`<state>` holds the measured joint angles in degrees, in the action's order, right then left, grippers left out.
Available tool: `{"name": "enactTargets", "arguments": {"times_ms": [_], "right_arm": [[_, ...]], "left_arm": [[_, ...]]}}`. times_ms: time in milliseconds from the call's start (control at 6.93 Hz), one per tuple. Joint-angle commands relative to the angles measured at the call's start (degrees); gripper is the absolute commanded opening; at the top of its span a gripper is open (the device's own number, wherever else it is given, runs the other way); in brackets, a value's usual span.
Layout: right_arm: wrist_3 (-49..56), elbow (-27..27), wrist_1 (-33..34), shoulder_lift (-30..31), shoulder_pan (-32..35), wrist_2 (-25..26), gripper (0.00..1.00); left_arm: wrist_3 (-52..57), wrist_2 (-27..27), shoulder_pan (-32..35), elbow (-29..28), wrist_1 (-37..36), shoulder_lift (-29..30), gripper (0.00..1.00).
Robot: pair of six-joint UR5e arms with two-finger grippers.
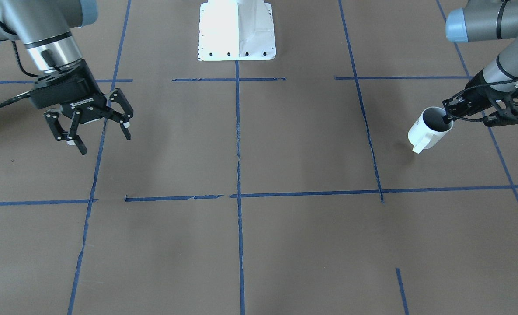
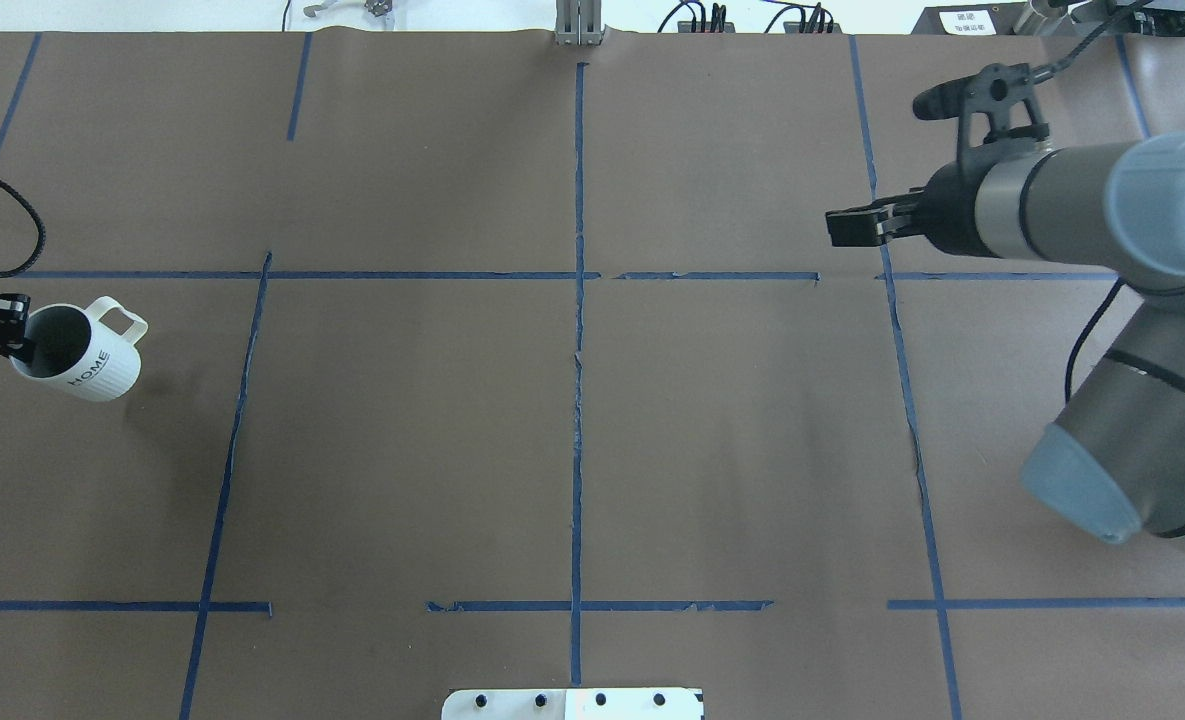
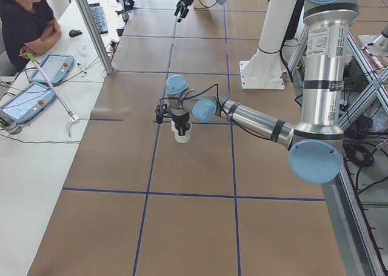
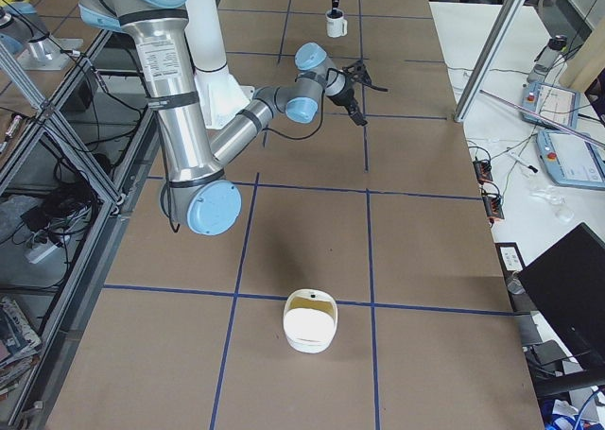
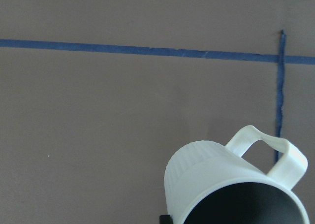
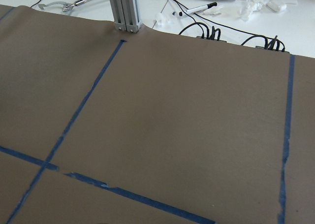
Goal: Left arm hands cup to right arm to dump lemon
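The white HOME mug [image 2: 82, 355] is seen at the far left edge of the overhead view, its rim pinched by the left gripper [image 2: 14, 338]. It is held tilted, with the mouth turned to the upper left, the base to the lower right and the handle to the upper right. A broad stretch of blue-taped brown table [image 2: 572, 420] separates it from the right gripper [image 1: 103, 140], whose fingers are spread wide.

Grey tubular arms [image 1: 508, 57] with light-blue joint caps [image 1: 455, 24].
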<state>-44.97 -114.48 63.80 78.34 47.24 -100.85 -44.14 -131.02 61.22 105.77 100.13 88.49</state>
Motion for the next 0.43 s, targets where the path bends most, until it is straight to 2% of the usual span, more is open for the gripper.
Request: {"name": "enactTargets", "arguments": {"times_ms": [0,288], "right_arm": [[3.04,-1.18,0.01,3.13,5.40,-7.77,1.00],[3.04,-2.76,0.18,4.18,5.76,-8.05,1.00]], "left_arm": [[-4.53,-2.22,0.57,-2.05,0.77,-1.66,0.02],[-13.99,-2.31,0.57,-3.12,1.30,-1.48,0.04]]}}
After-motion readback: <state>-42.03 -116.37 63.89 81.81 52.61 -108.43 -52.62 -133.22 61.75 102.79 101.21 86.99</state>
